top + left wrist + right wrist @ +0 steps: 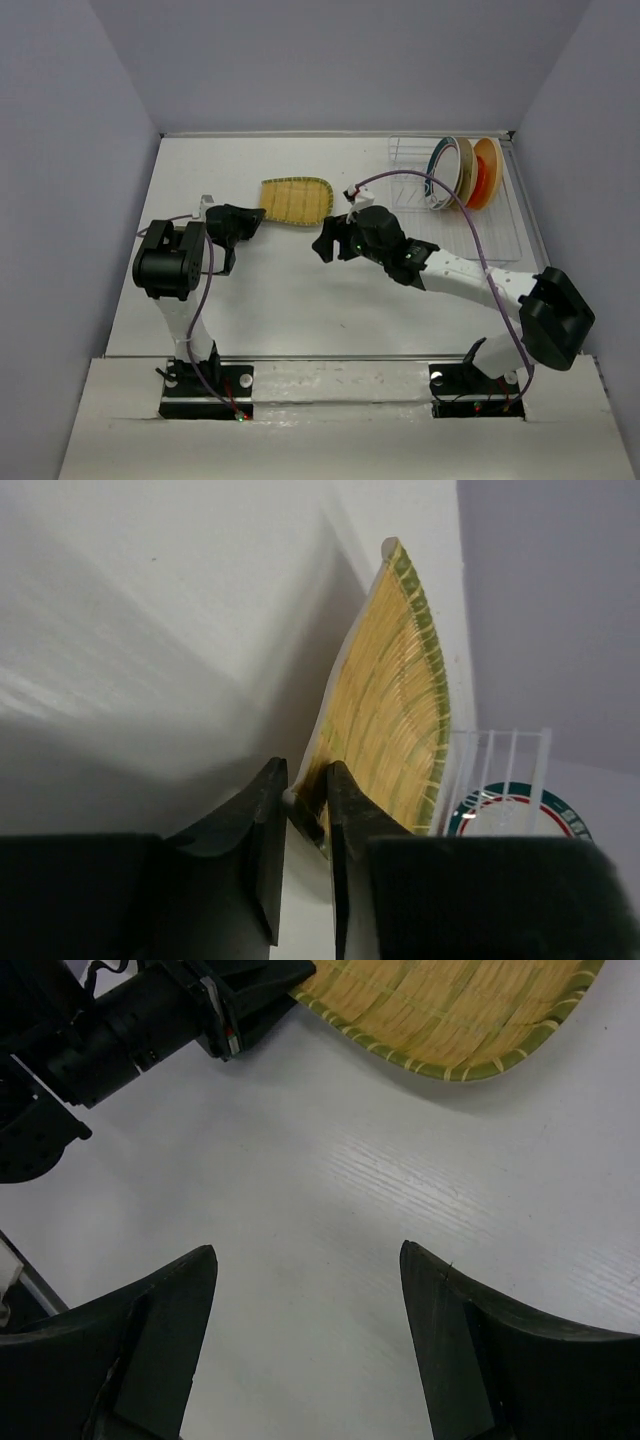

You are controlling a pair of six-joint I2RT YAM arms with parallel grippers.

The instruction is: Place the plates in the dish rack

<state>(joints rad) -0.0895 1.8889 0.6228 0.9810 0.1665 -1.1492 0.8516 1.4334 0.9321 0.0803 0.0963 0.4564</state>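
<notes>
Left gripper [250,218]: pinched nearly closed on the narrow end of the fan-shaped plate [295,200], with the rim caught between its fingers.
Fan-shaped plate: left of centre, towards the far side of the table [280,300] and well apart from the rack. I cannot tell whether it has lifted off.
Right gripper [325,243]: spread wide and empty, hovering over the table just near of the plate's broad end.
Dish rack [500,225]: far right. The green-rimmed plate [445,170] and the orange plate [487,172] stand upright at its far end, and the nearer slots look free.
Doing it well, I'd say: the pinch is small and on a thin edge, so move slowly. Let the right gripper take the broad rim before the left releases. Turn the plate on edge, in line with the dividers.
</notes>
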